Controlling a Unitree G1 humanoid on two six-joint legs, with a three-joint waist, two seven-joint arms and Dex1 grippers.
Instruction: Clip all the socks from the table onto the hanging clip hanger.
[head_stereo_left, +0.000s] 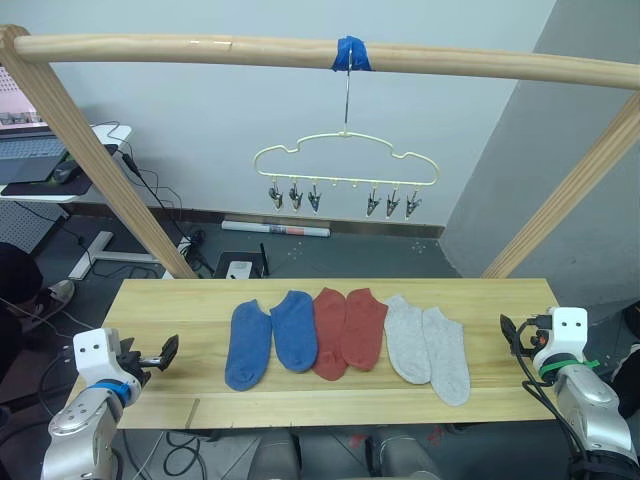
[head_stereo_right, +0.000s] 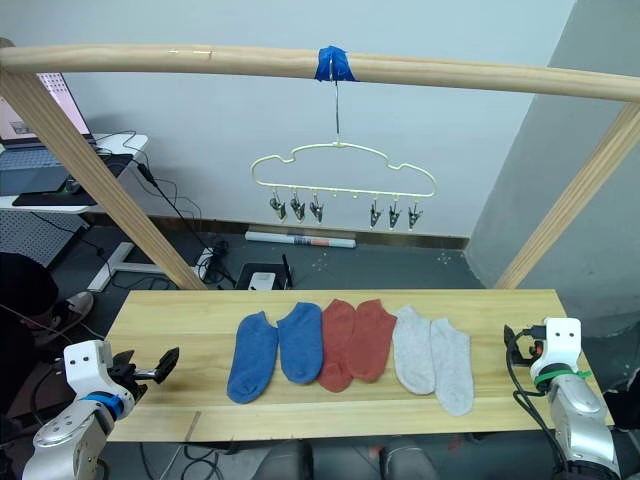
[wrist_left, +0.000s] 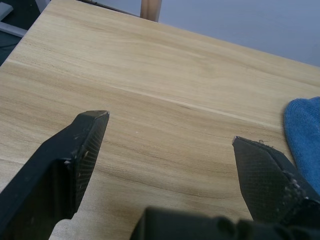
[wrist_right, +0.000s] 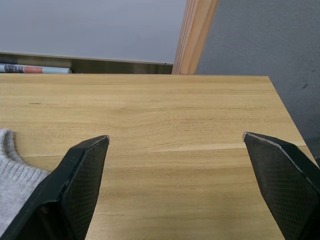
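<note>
Left eye view: six socks laid side by side mid-bench (head_stereo_left: 150, 300) beneath the clip hanger (head_stereo_left: 345, 165), blue pair (head_stereo_left: 272, 340), red pair (head_stereo_left: 350, 330), grey pair (head_stereo_left: 428, 348), none clipped. Hanger suspended from a wooden pole (head_stereo_left: 200, 48), every clip bare. Left end effector (head_stereo_left: 160, 352) spread wide, well left of the blue pair; right end effector (wrist_right: 182, 165) likewise released, right of the grey pair. Task judged unstarted; next, a reach inward to pinch a nearest sock. Left wrist view: blue sock just beside one finger. Right wrist view: grey cuff near one finger.
</note>
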